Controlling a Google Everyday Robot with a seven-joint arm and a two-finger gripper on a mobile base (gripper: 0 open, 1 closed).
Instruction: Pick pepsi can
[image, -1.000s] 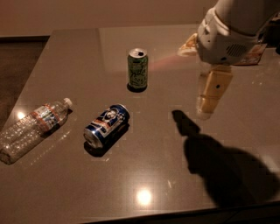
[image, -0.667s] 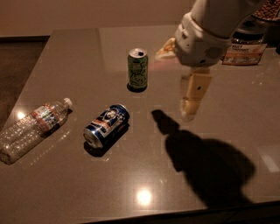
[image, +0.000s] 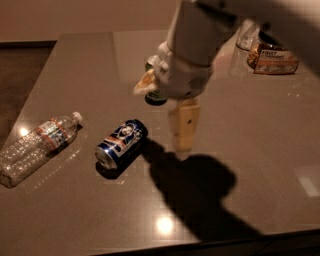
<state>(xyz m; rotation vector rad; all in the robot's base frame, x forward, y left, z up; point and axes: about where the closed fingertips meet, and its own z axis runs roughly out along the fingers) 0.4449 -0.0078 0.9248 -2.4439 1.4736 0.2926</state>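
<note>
Pepsi can (image: 121, 143): lies on its side on the table (image: 260, 150). Long axis runs diagonally. Silver end faces lower left, toward the camera; other end points upper right, toward the gripper. Blue body with a white and red marking on the upward face. No lettering legible.

Gripper (image: 183, 142): hangs just right of the pepsi can's upper end, pointing down at the table. A narrow strip of table shows between the two, so no contact. It shows as one cream block below the white wrist; it is open. Nothing visibly held.

Arm's shadow (image: 195, 190): begins at the pepsi can's right side and spreads right and toward the camera.

Plastic bottle (image: 37, 145): left of the pepsi can, near it, also on its side and roughly parallel, white cap pointing upper right. Red and white label band, unreadable.

Green can (image: 156, 98): beyond the pepsi can, mostly hidden by the wrist; only its lower part and a bit of its top left edge show.

Snack packet (image: 272, 59): far beyond and right of the pepsi can. Top word reads "FRUIT"; the rest is unreadable.
</note>
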